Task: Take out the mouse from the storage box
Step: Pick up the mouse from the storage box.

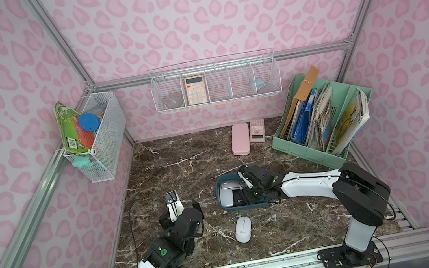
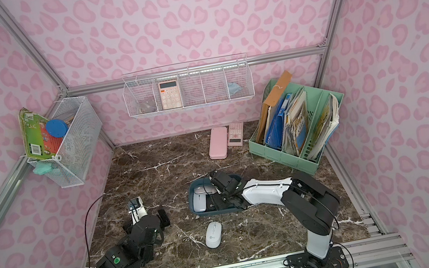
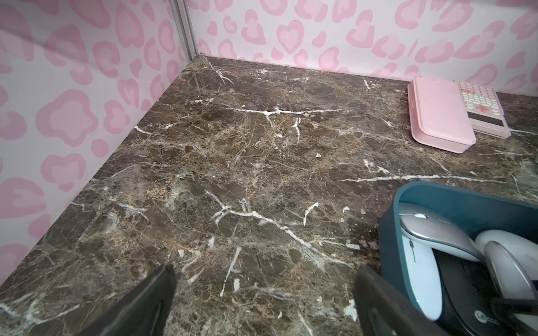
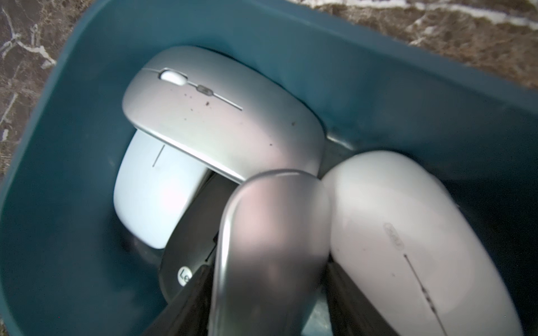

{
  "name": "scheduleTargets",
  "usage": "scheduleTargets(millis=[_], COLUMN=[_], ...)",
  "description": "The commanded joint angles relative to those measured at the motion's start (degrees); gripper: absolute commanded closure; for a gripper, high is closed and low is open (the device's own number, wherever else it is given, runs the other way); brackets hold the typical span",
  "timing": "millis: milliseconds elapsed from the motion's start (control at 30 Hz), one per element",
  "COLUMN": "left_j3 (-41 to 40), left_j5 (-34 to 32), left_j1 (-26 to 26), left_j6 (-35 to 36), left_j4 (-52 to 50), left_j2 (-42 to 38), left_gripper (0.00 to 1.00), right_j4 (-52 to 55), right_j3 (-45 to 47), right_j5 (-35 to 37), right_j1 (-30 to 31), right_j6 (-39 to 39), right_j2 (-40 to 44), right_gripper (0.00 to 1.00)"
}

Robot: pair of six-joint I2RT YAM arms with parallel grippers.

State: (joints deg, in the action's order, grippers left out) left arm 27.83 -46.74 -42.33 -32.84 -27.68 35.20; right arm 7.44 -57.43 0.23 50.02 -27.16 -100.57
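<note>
**Extraction of a mouse, grasp stage.** The right arm is leaning in from the right over the storage box (image 1: 238,208), which is sitting near the middle of the marble tabletop (image 1: 176,162). The right gripper (image 4: 267,270) is straddling the grey mouse (image 4: 270,221), with its dark fingers (image 4: 186,308) lying along both flanks. As far as the wrist view shows, it is closing on that mouse, which is resting inside the box.

This mouse is probably being chosen because it is lying uppermost. It is propped on a black mouse (image 4: 174,261) and wedged between a silver mouse (image 4: 218,116) toward the far wall and a white mouse (image 4: 407,247), so its sides are standing free for the fingers.

The left gripper (image 3: 265,270) is hanging just left of the box, jaws wide apart and nothing between them, seemingly parked clear of the working arm. A loose mouse (image 1: 242,229) is lying on the tabletop outside the box, nearer the robot.
</note>
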Motion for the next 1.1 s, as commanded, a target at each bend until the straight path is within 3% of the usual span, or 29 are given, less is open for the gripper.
scheduleTargets(millis=[0, 500, 767, 1067], left_j3=[0.0, 0.1, 0.3, 0.4], left_j5=[-0.9, -1.1, -1.1, -1.2], left_j1=[0.1, 0.1, 0.1, 0.1], left_j6=[-0.3, -0.5, -0.6, -0.7], left_j4=[-0.6, -0.7, -0.5, -0.6], left_j2=[-0.3, 0.0, 0.7, 0.9], left_gripper=[0.01, 0.01, 0.01, 0.01], right_j4=[-0.3, 1.3, 2.5, 4.9], right_j3=[-0.1, -0.9, -2.0, -2.8], right_j5=[0.0, 3.8, 6.3, 10.2], right_j1=[0.0, 0.6, 1.1, 1.8], right_j6=[0.7, 0.9, 1.4, 2.2], right_j2=[-0.3, 1.0, 0.9, 5.3], right_gripper=[0.4, 0.72, 0.8, 0.82])
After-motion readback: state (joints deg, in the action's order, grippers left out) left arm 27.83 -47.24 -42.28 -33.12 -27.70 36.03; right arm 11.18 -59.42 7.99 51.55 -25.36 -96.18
